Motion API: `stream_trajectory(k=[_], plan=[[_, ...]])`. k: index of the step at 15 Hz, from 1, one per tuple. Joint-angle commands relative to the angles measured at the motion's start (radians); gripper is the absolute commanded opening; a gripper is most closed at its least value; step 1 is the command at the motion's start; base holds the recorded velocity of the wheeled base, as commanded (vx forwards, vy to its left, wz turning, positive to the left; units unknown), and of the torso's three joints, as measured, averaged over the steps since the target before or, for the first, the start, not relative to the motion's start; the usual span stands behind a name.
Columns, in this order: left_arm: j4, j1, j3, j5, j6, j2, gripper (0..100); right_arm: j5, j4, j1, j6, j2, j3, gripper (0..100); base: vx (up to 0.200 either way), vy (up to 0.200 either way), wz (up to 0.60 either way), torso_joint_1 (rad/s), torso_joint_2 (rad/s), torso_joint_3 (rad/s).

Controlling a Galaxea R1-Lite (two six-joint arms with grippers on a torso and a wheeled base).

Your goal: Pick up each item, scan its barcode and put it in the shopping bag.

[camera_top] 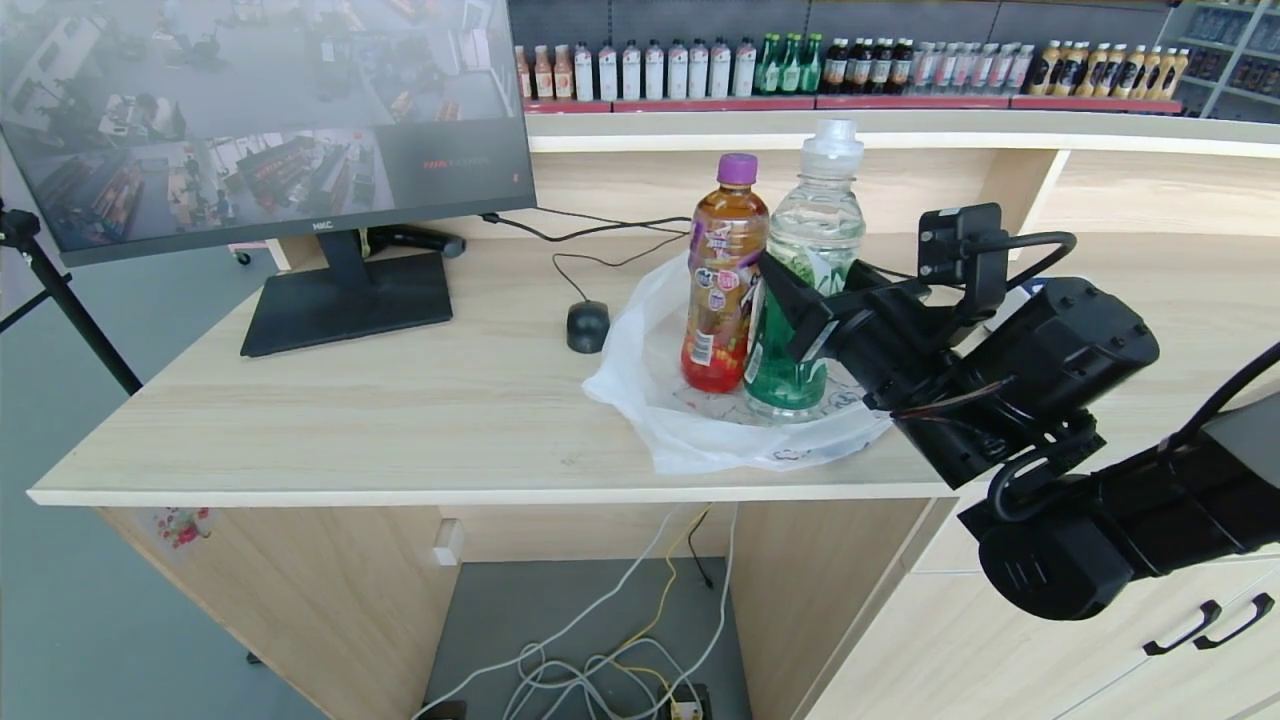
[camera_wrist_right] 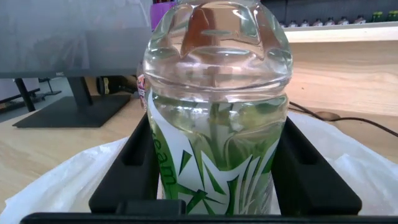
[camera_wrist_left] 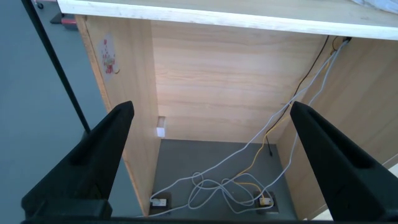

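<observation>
The right hand [camera_top: 795,300] pinches the water bottle [camera_top: 815,225], upright on the shopping bag [camera_top: 700,440] just beside the tea bottle [camera_top: 722,270], so this looks like bagging, and next the fingers should part and retreat without toppling either.

We see a clear water bottle [camera_top: 818,220] with a pale translucent cap and a green-and-white label patterned with pointed leaf shapes. Left of it, the tea bottle [camera_top: 722,280] shades from amber at the top to red at the base, with a purple cap and a purple-and-white label. Under both, the shopping bag [camera_top: 640,390] is milky white. The counter [camera_top: 400,410] is pale wood with fine grain. The right gripper [camera_wrist_right: 217,134] and left gripper [camera_wrist_left: 212,109] are black, as are the mouse [camera_top: 587,326] and the monitor stand [camera_top: 345,300]. Below the counter, the cables [camera_wrist_left: 236,180] are white and yellow, and a sticker [camera_wrist_left: 109,50] shows red flowers.
</observation>
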State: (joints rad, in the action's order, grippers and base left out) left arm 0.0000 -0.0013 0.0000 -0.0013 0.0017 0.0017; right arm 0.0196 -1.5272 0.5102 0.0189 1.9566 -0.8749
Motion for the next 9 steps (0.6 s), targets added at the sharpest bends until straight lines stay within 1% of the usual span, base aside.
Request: stream_trajectory(k=[1, 5, 9], plan=[[0.0, 0.0, 0.0, 0.0, 0.0, 0.0, 100, 0.0, 0.001, 0.001, 0.006, 0.012, 0.001, 0, 0.0, 0.0, 0.0, 0.0, 0.0, 0.0], [0.0, 0.0, 0.0, 0.0, 0.0, 0.0, 100, 0.0, -0.001, 0.001, 0.009, 0.018, 0.014, 0, 0.0, 0.0, 0.0, 0.0, 0.0, 0.0], [0.0, 0.0, 0.0, 0.0, 0.0, 0.0, 100, 0.0, -0.001, 0.002, 0.007, 0.016, 0.057, 0, 0.0, 0.0, 0.0, 0.0, 0.0, 0.0]])
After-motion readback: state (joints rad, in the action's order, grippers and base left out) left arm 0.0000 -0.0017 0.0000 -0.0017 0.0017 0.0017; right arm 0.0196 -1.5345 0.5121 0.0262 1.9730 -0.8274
